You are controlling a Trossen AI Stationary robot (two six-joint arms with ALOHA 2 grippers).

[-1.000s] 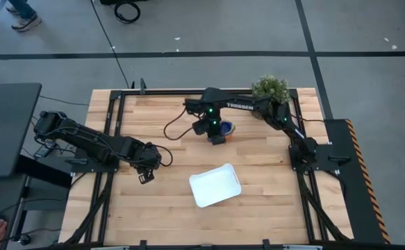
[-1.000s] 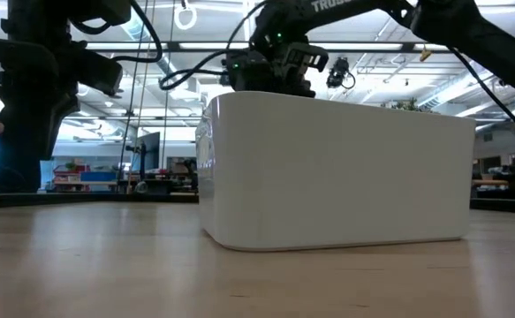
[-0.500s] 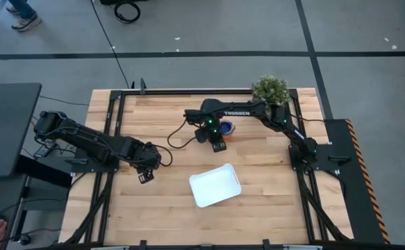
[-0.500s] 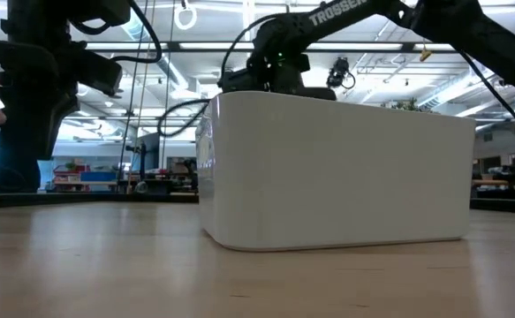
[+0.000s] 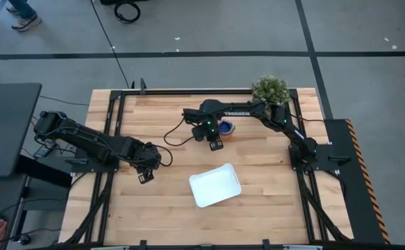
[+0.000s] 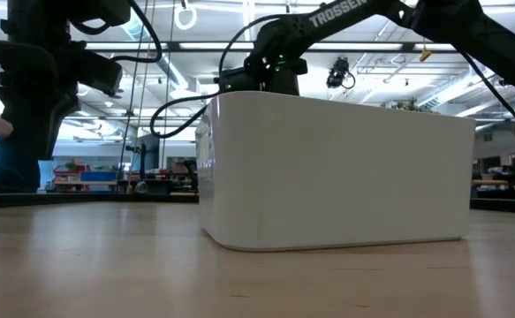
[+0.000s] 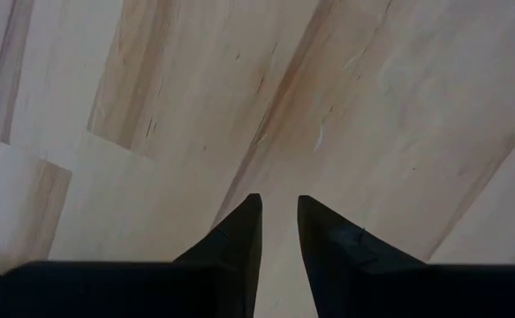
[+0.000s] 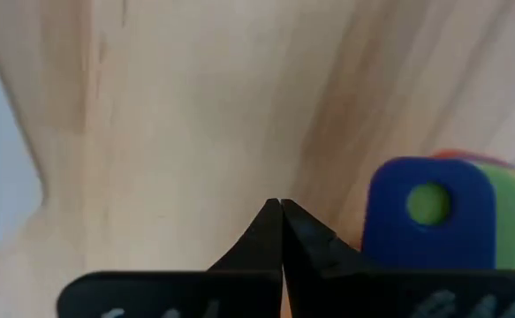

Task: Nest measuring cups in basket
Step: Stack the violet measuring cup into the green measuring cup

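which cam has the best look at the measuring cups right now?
Right wrist view: the stacked handles of the measuring cups fill the corner beside the shut right claw, blue on top, green and red edges showing. High view shows only a small blue-and-orange spot by the arm. Low view: hidden behind the basket. Left wrist: bare wood.

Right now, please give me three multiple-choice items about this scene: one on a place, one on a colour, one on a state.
1. Where is the white basket?
A. near the table's middle
B. under the plant
C. on the floor

2. What colour is the top handle of the stacked measuring cups?
A. white
B. blue
C. black

3. How are the jaws of the right gripper?
A. wide open
B. closed on the basket
C. shut, holding nothing

Answers: 1 A, the high view shows it centrally on the wood. 2 B, the right wrist view shows a blue tab above green. 3 C, the tips meet over bare wood.
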